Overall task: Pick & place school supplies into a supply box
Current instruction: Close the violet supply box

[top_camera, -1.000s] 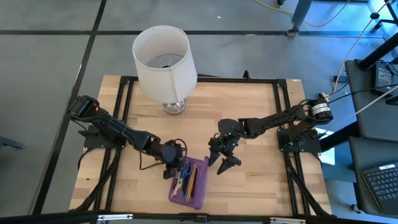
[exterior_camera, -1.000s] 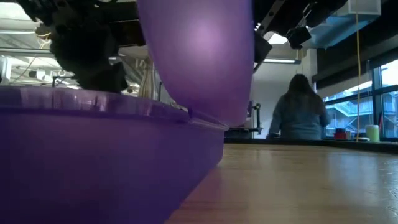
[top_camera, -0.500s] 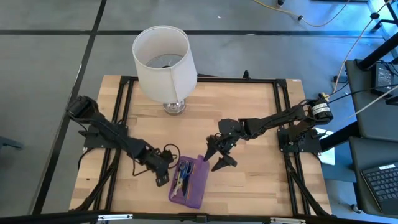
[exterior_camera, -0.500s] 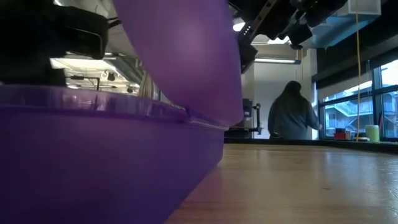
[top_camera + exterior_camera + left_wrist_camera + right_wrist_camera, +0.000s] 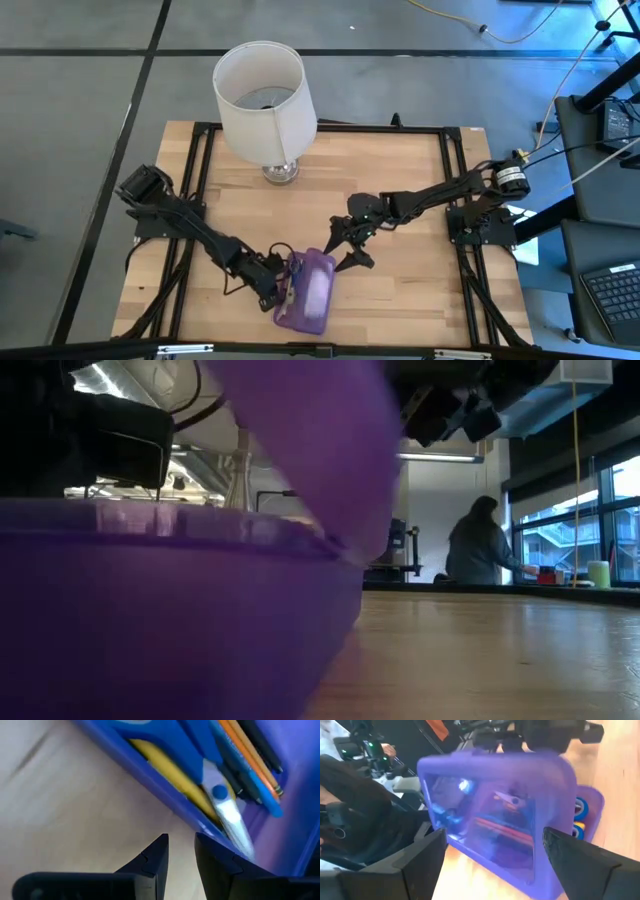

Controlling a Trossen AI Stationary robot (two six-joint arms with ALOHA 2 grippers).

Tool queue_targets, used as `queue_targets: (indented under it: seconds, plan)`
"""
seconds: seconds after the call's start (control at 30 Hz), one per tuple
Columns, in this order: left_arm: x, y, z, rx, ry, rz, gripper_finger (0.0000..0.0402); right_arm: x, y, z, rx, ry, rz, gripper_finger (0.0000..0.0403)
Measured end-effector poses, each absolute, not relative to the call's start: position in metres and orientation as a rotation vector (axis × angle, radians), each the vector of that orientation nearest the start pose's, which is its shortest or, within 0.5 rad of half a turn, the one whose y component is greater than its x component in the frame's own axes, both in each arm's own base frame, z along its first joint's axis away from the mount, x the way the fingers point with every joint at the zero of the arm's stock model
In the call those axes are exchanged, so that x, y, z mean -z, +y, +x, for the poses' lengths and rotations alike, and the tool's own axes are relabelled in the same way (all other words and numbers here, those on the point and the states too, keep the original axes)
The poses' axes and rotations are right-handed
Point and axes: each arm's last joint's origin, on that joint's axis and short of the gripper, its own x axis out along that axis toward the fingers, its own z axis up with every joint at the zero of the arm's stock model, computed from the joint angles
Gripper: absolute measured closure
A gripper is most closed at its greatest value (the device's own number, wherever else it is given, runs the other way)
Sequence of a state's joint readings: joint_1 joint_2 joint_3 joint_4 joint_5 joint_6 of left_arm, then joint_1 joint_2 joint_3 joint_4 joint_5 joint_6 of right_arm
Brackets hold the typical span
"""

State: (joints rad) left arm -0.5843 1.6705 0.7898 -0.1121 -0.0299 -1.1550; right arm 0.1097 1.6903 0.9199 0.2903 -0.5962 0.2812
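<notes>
The purple supply box [image 5: 310,295] lies near the table's near edge, its lid [image 5: 510,800] tilted low over the base. Inside, the left wrist view shows blue-handled scissors [image 5: 200,755], a yellow pencil [image 5: 170,770], orange pencils [image 5: 250,755] and dark pens [image 5: 265,745]. My left gripper [image 5: 272,285] is low at the box's left side, part open. My right gripper [image 5: 345,252] is open at the box's far right corner, its fingers spread on either side of the lid [image 5: 492,850]. My left gripper lies low beside the box's left long wall [image 5: 200,827], pointing steeply down, from the table's left. The outer side of one finger [image 5: 215,862] seems to rest against that wall; the box stays flat on the table. My right gripper: whether its fingers touch the lid cannot be told.
A white-shaded lamp [image 5: 262,100] stands at the table's far side, left of centre. Bare wood lies right of the box [image 5: 500,650]. A person [image 5: 482,550] stands in the room beyond the table. Black frame rails [image 5: 452,200] run along the table's edges.
The box's lid has swung from nearly upright down toward the left over the base, which stays on the table. My left gripper has drawn back out of the box's far end to its left side, lower. My right gripper has crept a little left toward the box.
</notes>
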Motion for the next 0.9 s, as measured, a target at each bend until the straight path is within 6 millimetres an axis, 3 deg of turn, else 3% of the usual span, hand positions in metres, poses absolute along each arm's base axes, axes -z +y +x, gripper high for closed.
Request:
queue_targets:
  seconds: [0.27, 0.53, 0.63, 0.8, 0.9]
  plan:
    - [-0.138, -0.168, 0.267, -0.003, 0.972, -0.755, 0.0313, -0.187, 0.055, 0.348, -0.616, 0.598, 0.387, 0.0069]
    - [-0.134, -0.155, 0.268, -0.041, 1.032, -0.725, 0.0313, -0.192, 0.054, 0.348, -0.606, 0.578, 0.372, 0.0069]
    - [-0.135, -0.149, 0.269, -0.035, 1.036, -0.688, 0.0313, -0.201, 0.063, 0.351, -0.506, 0.562, 0.245, 0.0069]
    - [-0.138, -0.136, 0.277, -0.017, 1.003, -0.615, 0.0313, -0.215, 0.088, 0.352, -0.247, 0.753, -0.058, 0.0069]
    - [-0.138, -0.127, 0.281, -0.016, 0.99, -0.579, 0.0313, -0.224, 0.1, 0.35, -0.152, 0.806, -0.112, 0.0069]
